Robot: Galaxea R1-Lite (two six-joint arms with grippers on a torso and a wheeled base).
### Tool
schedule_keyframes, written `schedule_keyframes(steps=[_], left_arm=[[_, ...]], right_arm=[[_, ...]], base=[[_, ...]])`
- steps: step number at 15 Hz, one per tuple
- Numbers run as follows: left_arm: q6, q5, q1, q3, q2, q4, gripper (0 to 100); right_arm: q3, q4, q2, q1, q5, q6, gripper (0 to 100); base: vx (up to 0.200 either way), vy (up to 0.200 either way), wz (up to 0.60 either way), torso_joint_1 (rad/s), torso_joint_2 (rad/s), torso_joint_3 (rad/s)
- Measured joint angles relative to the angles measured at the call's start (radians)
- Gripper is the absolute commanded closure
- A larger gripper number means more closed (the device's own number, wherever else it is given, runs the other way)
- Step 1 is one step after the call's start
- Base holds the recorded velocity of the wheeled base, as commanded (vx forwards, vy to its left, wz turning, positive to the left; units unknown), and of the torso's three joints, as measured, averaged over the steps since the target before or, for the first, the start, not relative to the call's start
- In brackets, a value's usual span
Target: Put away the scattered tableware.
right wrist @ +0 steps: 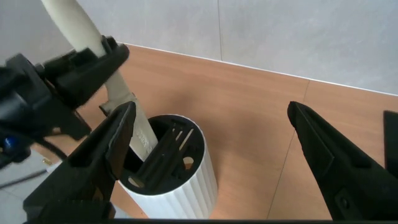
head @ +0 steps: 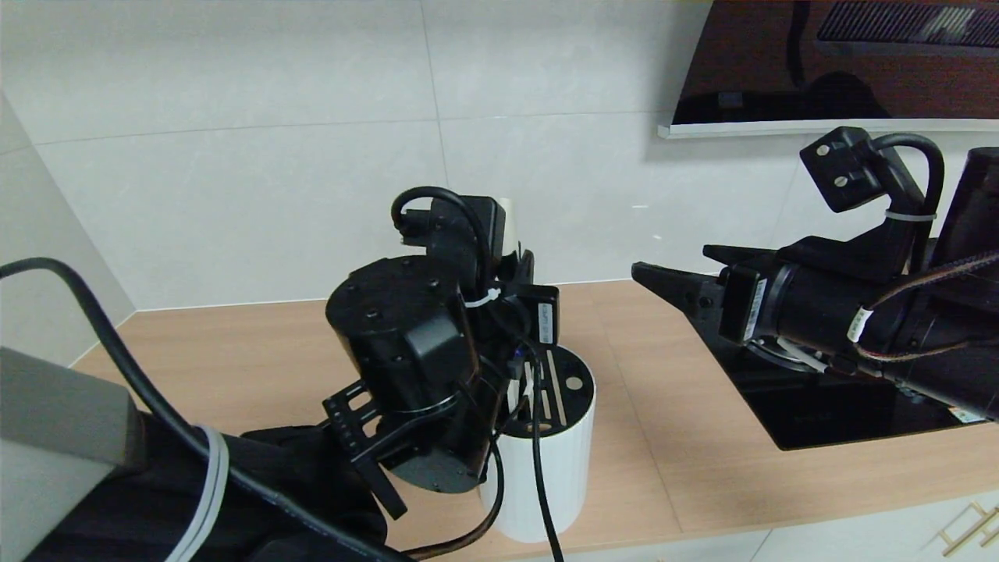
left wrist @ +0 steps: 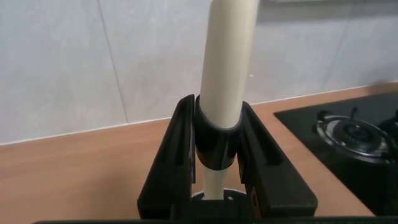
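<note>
Head view: white knife block (head: 563,468) stands at 6 o'clock on the wooden counter (head: 234,351). Left gripper (left wrist: 217,111) clamps a cream-handled knife (left wrist: 230,56), blade tip inside the block's top. Right gripper (right wrist: 209,112), at 3 o'clock, gapes wide, empty; its label (head: 755,307) is too small to read.

Kitchen: tiled wall (head: 234,156), gas hob (left wrist: 354,134), range hood (head: 835,62).

The knife block (head: 546,468) stands near the front edge of the desk (head: 234,351). Its slotted top is crowded by the left gripper (left wrist: 217,134), which clamps a knife (left wrist: 227,56) over it. Bare desk lies open to the block's left and behind it, up to the tiled wall (head: 234,156). A clear strip runs between the block and the gas hob (head: 843,421). The right gripper (right wrist: 210,115), spread wide, hangs above the hob's edge, below the range hood (head: 819,70).
</note>
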Motion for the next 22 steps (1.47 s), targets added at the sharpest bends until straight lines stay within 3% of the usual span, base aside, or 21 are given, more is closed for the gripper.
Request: schedule_keyframes(steps=[3, 22], left_arm=[[-0.016, 0.0, -0.018, 0.022, 0.027, 0.006, 100], [-0.019, 0.031, -0.033, 0.019, -0.053, 0.02, 100]], right_arm=[[0.0, 0.001, 0.0, 0.0, 0.0, -0.001, 0], [0.003, -0.003, 0.019, 0.0, 0.0, -0.001, 0]], base=[[0.0, 0.0, 0.0, 0.0, 0.0, 0.0], [0.0, 0.0, 0.0, 0.0, 0.0, 0.0]])
